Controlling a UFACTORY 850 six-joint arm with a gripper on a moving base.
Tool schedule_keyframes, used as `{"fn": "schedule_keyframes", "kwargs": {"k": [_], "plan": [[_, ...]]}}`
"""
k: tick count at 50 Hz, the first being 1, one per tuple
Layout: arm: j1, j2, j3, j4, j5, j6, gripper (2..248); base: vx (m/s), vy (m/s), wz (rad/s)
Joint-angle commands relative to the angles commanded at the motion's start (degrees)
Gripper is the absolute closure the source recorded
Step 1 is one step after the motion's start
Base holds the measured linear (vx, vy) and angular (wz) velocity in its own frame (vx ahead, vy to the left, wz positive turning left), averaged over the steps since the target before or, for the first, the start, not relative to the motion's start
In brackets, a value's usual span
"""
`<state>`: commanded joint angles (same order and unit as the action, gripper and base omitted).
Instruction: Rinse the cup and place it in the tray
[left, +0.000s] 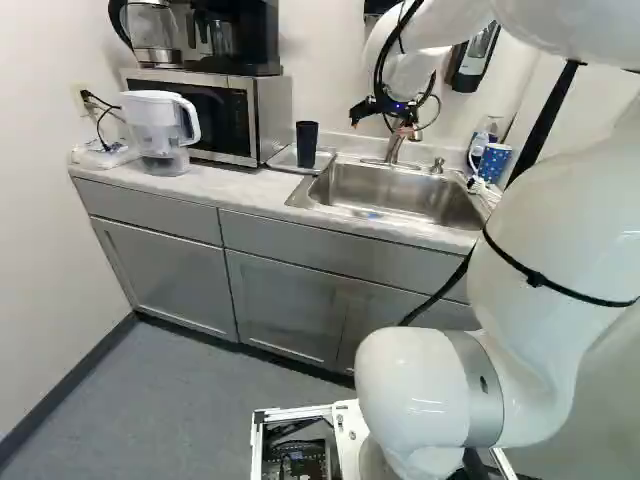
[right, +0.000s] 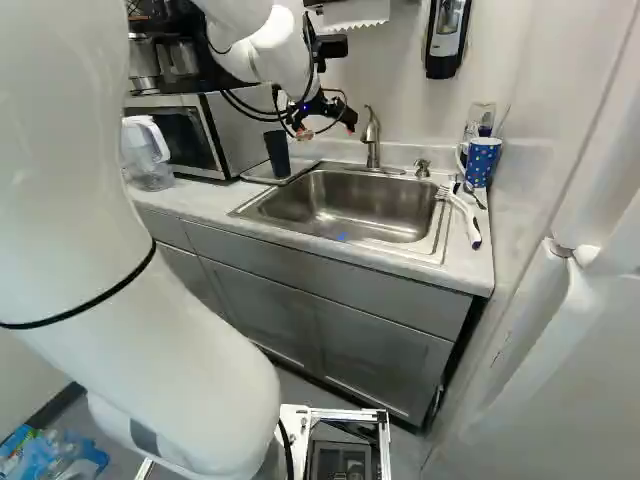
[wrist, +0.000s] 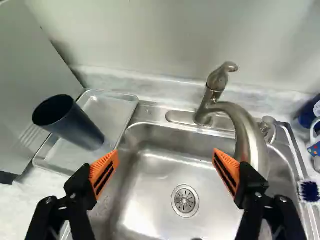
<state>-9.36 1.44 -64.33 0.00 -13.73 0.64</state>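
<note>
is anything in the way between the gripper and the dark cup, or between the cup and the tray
Nothing visible stands between the open gripper and the cup. The cup already stands in the tray, so nothing separates those two. The faucet is off on the side away from the cup.

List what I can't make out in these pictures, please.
- Cup's inside: too dark in the wrist view to tell if it holds water.
- Faucet's mouth: turned down in the wrist view, behind the robot's finger.
- Brush: cut off by the wrist view's edge.
- Coffee maker's top: cut off by the left base view's edge.
- Microwave's inside: hidden behind its dark door in the left base view.
</note>
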Motion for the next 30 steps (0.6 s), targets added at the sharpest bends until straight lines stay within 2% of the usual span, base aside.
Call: {"fn": "schedule_keyframes", "kwargs": {"k": [22, 30], "plan": [[-0.62, 2.35, 2.3, 0.0, -7.67, 0.0, 3, 0.0, 0.0, 0.0], [-1.42, 3.05, 2.97, 0.0, -7.61, 0.0, 3, 0.0, 0.0, 0.0]]}}
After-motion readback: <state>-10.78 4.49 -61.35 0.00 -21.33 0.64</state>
